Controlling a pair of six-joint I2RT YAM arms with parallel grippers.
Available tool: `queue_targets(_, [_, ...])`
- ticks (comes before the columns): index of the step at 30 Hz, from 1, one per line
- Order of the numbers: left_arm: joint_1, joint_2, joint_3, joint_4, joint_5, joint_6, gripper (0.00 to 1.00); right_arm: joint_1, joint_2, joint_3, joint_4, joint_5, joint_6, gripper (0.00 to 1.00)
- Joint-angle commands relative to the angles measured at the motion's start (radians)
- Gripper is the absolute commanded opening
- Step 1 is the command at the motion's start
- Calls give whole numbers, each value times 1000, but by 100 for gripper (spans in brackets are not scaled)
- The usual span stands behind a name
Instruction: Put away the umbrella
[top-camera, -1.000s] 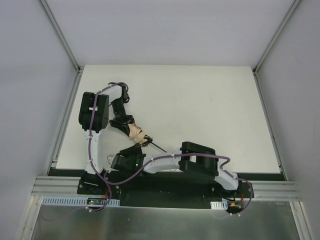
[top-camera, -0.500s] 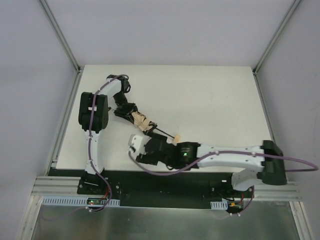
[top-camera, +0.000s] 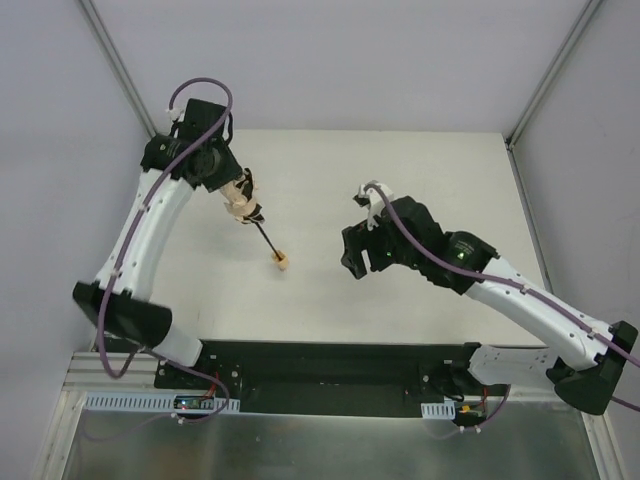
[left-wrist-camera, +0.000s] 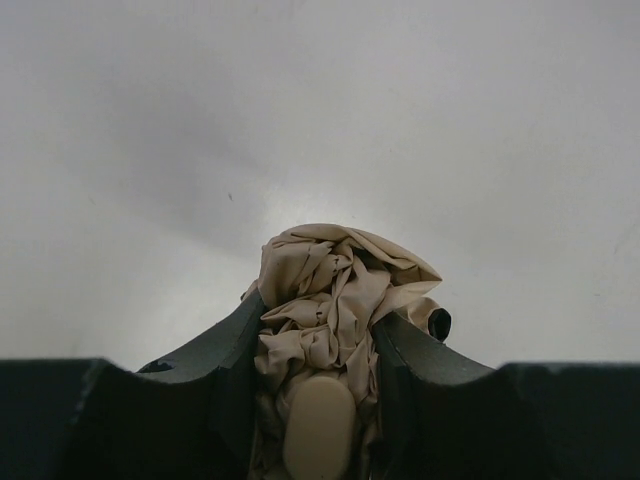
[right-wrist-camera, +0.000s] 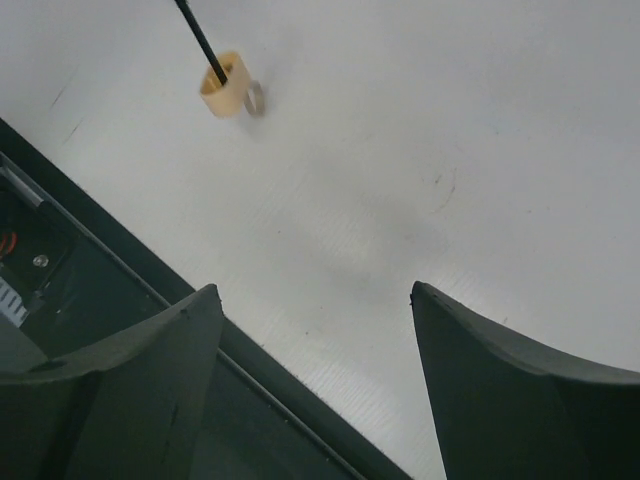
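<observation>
The left hand (left-wrist-camera: 318, 335) is clamped on the umbrella (left-wrist-camera: 345, 270), its 2 fingers (left-wrist-camera: 240, 350) pressing from either side into the bunched beige canopy (top-camera: 241, 197), whose crumpled folds bulge out past the fingertips. A scrap of black lining (left-wrist-camera: 440, 323) shows at the right side of the bundle. In the top view this hand is near the far-left corner of the worktop (top-camera: 420, 170), and the thin dark shaft (top-camera: 266, 236) runs from the canopy slantwise toward the near edge, ending in the small pale knob handle (top-camera: 281, 261), left of the worktop's middle. Whether the knob handle rests on the surface or hangs just above it cannot be told.

The right hand (right-wrist-camera: 315, 300) stands with its fingers wide apart and nothing between them. It is over the middle of the worktop, well apart from the umbrella, to the right of the knob handle. Its own camera shows the knob handle and the shaft's end at the top left, and the dark rail (right-wrist-camera: 90, 290) along the near edge at the lower left
</observation>
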Motion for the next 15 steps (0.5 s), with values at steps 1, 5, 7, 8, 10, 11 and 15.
queue_targets(1, [-197,-260,-109,100,-434,348,0,-109,-70,63,-104,-196,83,79])
queue_targets(5, [-343,-405,-302,114,-655,261,0,-195,-89,62,-108,-277,114,79])
queue_targets(7, [-424,-444,-405,130,-753,178,0,-220,-92,65,-107,-300,114,79])
queue_targets(8, [-481,-450,-447,131,-815,134,0,-236,-92,68,-108,-322,115,79])
queue_targets(10, [-556,-444,-559,156,-925,16,0,-260,-101,68,-107,-348,117,79])
queue_targets(11, [-576,-430,-609,157,-953,-64,0,-270,-106,59,-106,-357,117,79])
queue_targets(15, [-582,-323,-758,107,-902,-399,0,-306,-133,17,-112,-379,115,79])
